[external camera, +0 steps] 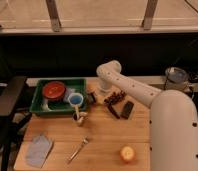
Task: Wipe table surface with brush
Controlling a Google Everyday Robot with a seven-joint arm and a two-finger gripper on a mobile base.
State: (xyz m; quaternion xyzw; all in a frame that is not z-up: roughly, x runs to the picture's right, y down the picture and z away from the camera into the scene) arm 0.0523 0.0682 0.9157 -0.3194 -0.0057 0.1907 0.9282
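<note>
The white arm reaches from the robot's body at 3 o'clock across the far edge of the table surface and bends down, so that the gripper hangs low over the wood just beside the right wall of the green tray, toward 12 o'clock of the table. The claw is clenched, and I cannot tell if anything is between its fingers. The brush lies flat on the table at about 4 o'clock from the gripper, as a slim black stick placed diagonally. It is near the gripper, but whether the two touch I cannot tell. Just beside the brush, at its 3 o'clock, lies a short black block, and at its 12 o'clock there is a dark brown cluster. Inside the tray are a red bowl and a blue cup. At 6 o'clock from the tray's right corner stands a small dark holder. Near the front edge are a grey-blue cloth at 7 o'clock, a silver fork at 6 o'clock and a yellow-orange fruit at 5 o'clock.
</note>
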